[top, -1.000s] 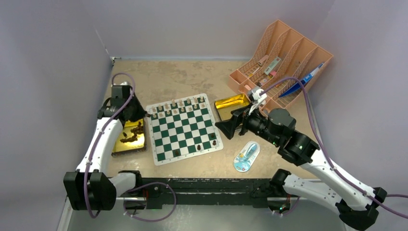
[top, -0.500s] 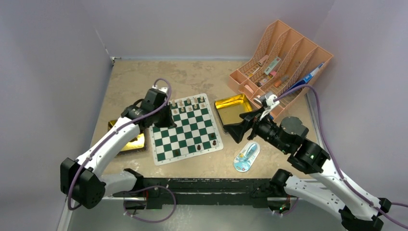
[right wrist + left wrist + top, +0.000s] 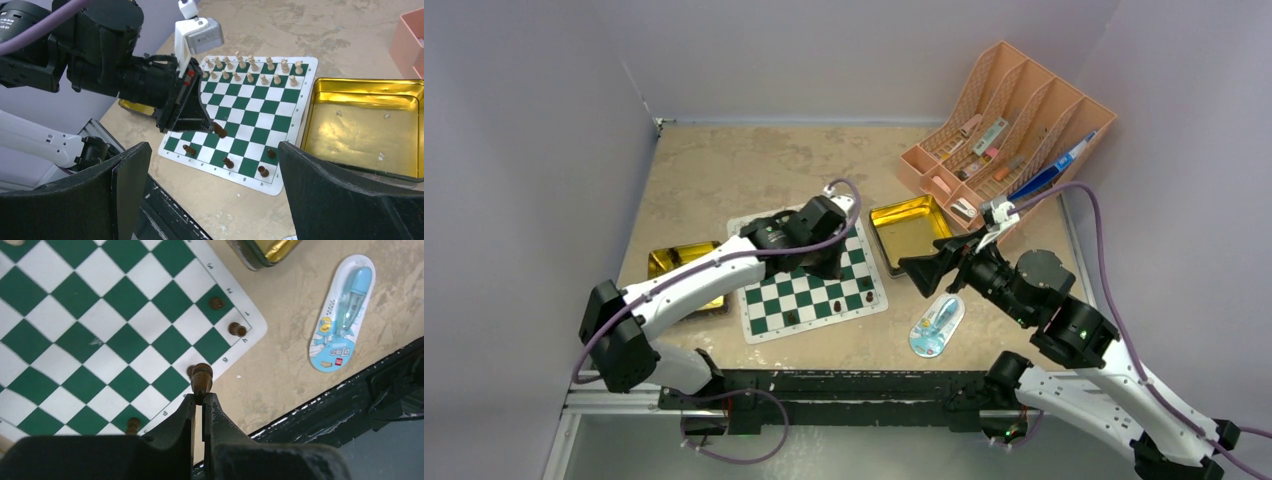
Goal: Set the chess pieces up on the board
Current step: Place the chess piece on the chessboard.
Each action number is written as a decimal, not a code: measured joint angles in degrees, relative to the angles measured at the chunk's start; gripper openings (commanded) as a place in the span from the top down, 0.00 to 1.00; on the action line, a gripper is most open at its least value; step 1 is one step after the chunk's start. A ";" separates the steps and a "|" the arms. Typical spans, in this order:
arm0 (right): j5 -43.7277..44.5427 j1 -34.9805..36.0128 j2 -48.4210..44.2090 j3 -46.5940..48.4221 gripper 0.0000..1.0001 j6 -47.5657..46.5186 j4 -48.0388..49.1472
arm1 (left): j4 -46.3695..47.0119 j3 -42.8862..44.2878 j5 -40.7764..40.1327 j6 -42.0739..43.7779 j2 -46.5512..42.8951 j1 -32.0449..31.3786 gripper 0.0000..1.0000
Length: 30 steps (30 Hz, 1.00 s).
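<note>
Here: dark piece pinched above the board's near edge

Left jaws: pressed together on a small dark brown chess piece [image 3: 201,377], gripped by its upper part. Its base sticks out just past the jaw tips. The left arm [image 3: 714,265] reaches across from the left side of the table [image 3: 754,170].

Directly beneath the left jaws lies the flat green-and-white checked board mat [image 3: 100,315]. The clamped piece hangs over the mat's near rows, close to the white border. It does not touch the mat.

Other dark brown pieces [image 3: 237,329] stand on squares near the border. Two are just beyond the left jaw tips and one is beside the jaws' left flank. A row of cream-coloured pieces [image 3: 250,62] lines the mat's far edge, well away from both sets of jaws.

Right jaws: spread wide apart, with nothing between them. They hover off the mat's right side and point toward it. In the right wrist view the two black fingers [image 3: 125,190] frame the whole mat and the left jaws.

A shiny gold rectangular tin [image 3: 360,125] sits just ahead of the right jaws, touching or nearly touching the mat's right edge. A blue correction-tape pack [image 3: 936,325] lies on the table below the right jaws. An orange slotted rack [image 3: 1009,130] stands well beyond them, at the far right.
</note>
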 measured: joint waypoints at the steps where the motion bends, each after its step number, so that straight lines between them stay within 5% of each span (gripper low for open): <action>1: 0.15 0.00 -0.02 0.00 0.01 0.04 -0.22 | 0.11 0.61 0.00 0.31 0.90 -0.98 1.00; 14: 3.65 0.00 -4.48 1.70 0.01 1.86 -2.29 | 1.14 2.91 -1.40 1.99 9.90 -7.58 1.00; 30: 5.27 0.00 -5.79 1.75 0.01 2.71 -3.17 | 4.00 2.49 -2.99 2.64 16.28 -8.33 1.00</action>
